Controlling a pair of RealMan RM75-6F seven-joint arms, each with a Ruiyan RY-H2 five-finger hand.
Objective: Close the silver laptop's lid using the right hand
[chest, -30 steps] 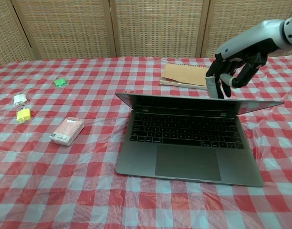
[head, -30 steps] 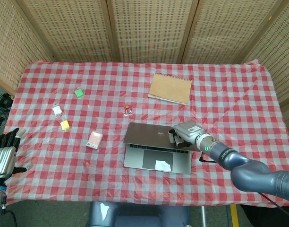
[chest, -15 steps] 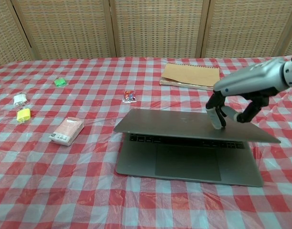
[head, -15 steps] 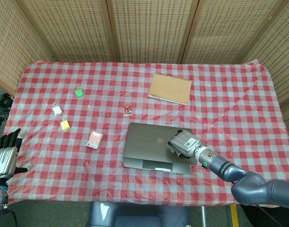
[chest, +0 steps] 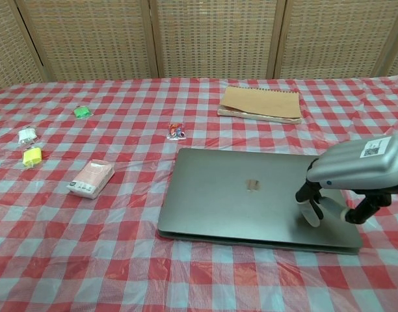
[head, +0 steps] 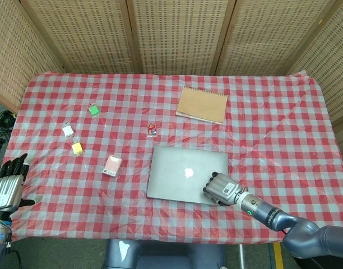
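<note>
The silver laptop lies flat on the checked cloth with its lid down, logo facing up. My right hand presses on the lid near its front right corner, fingers curled down onto the metal and holding nothing. My left hand hangs off the table's left edge, fingers apart and empty; the chest view does not show it.
A brown notebook lies behind the laptop. Left of it sit a pink packet, a small red item, yellow, white and green pieces.
The lid has swung from half open to fully down. My right hand followed it forward and down, ending on the lid's front right corner. The left hand stayed put.
</note>
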